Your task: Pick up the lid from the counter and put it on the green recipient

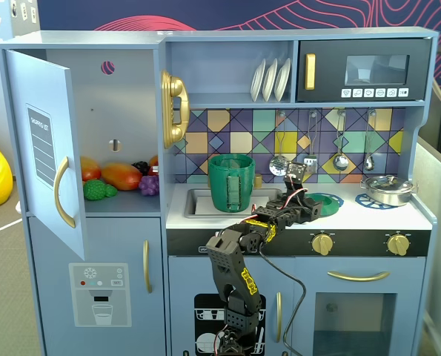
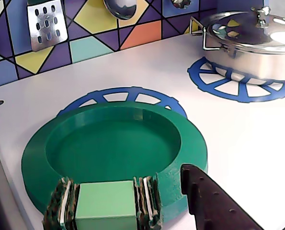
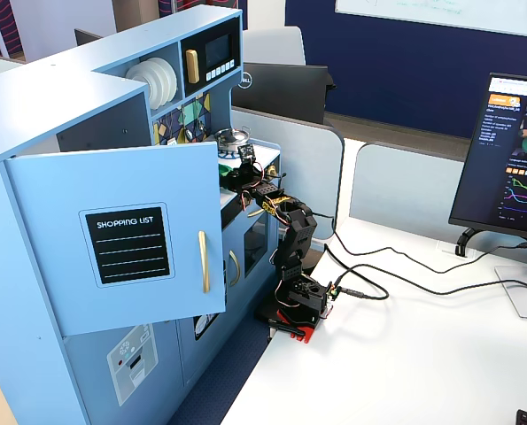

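Observation:
The green lid lies flat on the white counter, rim up, covering part of a blue burner print. At its near edge sits a light-green tab block with striped pads on both sides. My gripper is low at that near edge, open. One dark finger stands just right of the tab, with a gap between them; the other finger is out of view. In a fixed view the lid lies right of the tall green pot, which stands upright in the sink, and the gripper is at the lid's left edge.
A steel pan with lid sits on the right burner print, also seen in a fixed view. Utensils hang on the tiled back wall. The fridge door stands open at the left. The arm's base stands on the desk.

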